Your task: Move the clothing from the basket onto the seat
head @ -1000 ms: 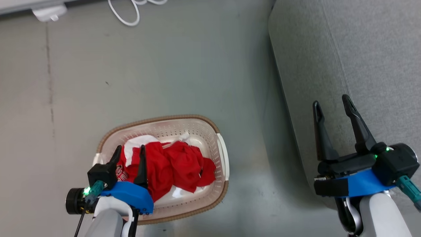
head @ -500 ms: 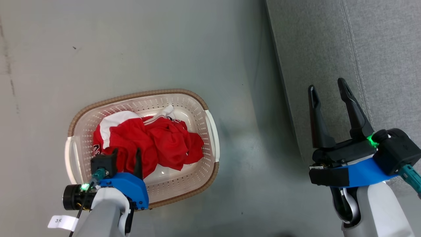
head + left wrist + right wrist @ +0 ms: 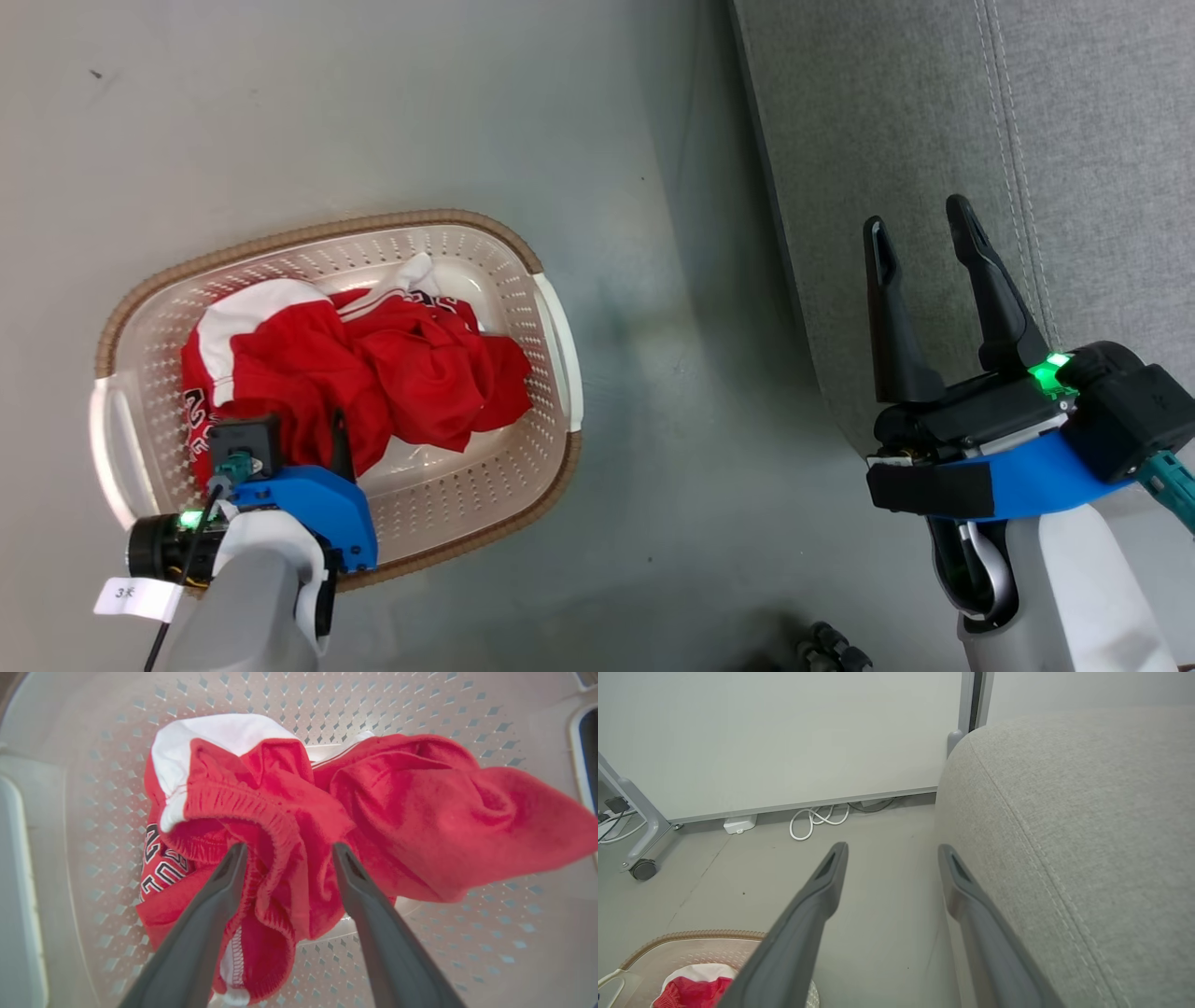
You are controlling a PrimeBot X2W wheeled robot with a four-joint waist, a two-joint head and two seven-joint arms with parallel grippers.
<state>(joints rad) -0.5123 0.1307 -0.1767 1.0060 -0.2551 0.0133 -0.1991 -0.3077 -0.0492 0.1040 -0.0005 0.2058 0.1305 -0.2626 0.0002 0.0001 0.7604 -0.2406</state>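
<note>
Red clothing (image 3: 373, 373) with white trim lies crumpled in the cream basket (image 3: 551, 336) on the floor, printed numerals showing at its left edge. My left gripper (image 3: 308, 439) points down into the basket, open. In the left wrist view its fingers straddle a red elastic waistband fold of the clothing (image 3: 280, 826), the left gripper (image 3: 287, 851) above the fabric without touching it. The basket wall (image 3: 327, 700) surrounds the pile. My right gripper (image 3: 920, 229) hangs open and empty over the edge of the grey seat (image 3: 934, 112). The right wrist view shows the right gripper (image 3: 892, 849), the seat (image 3: 1087, 812) and the basket rim (image 3: 691, 935).
Grey floor (image 3: 373, 112) lies between basket and seat. In the right wrist view a white wall panel, a coiled white cable (image 3: 817, 819), a small white box (image 3: 738, 823) and a caster wheel (image 3: 642, 870) of a frame stand at the back.
The head camera has shifted, so basket and seat sit further left and up. My left gripper has come down toward the clothing. The right gripper has also come down, still open.
</note>
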